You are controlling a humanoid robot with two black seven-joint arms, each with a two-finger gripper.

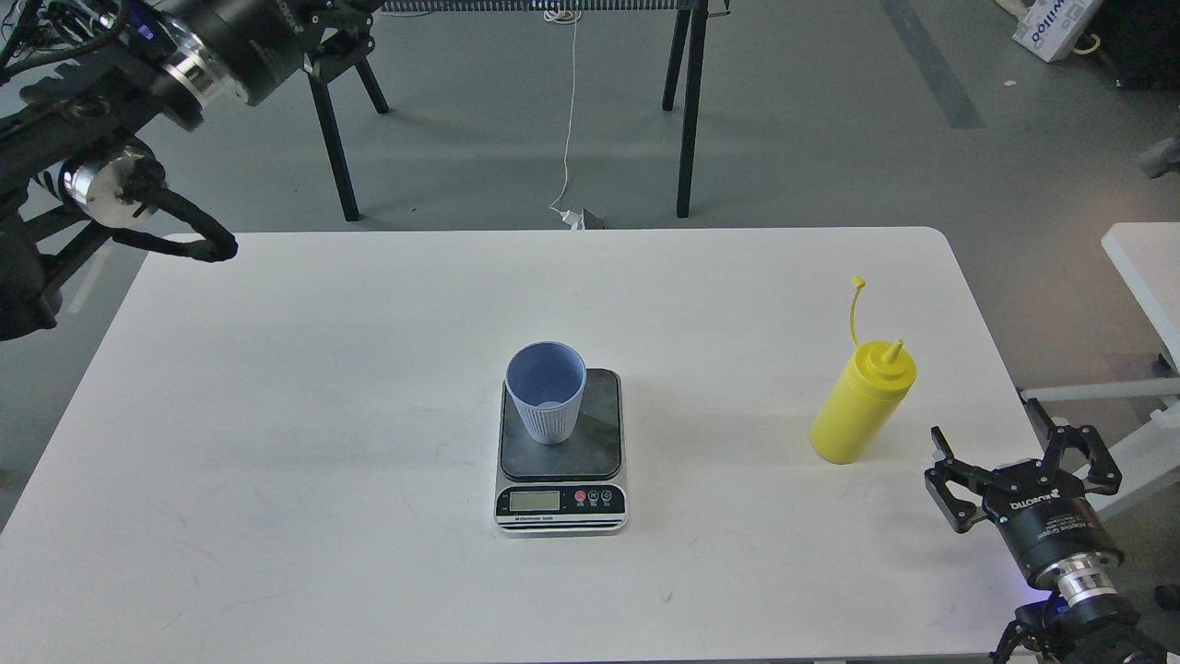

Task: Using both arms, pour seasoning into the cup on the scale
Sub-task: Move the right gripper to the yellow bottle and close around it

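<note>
The light-blue ribbed cup stands upright on the left part of the dark platform of the scale, at the middle of the white table. The yellow squeeze bottle of seasoning stands upright to the right, with its cap strap sticking up. My right gripper is open and empty at the table's front right, below and to the right of the bottle. My left gripper is high at the top left, far from the cup, and its fingers are cut off by the frame's edge.
Black stand legs rise from the grey floor behind the table. A white cable hangs down behind the far edge. Another white tabletop shows at the right edge.
</note>
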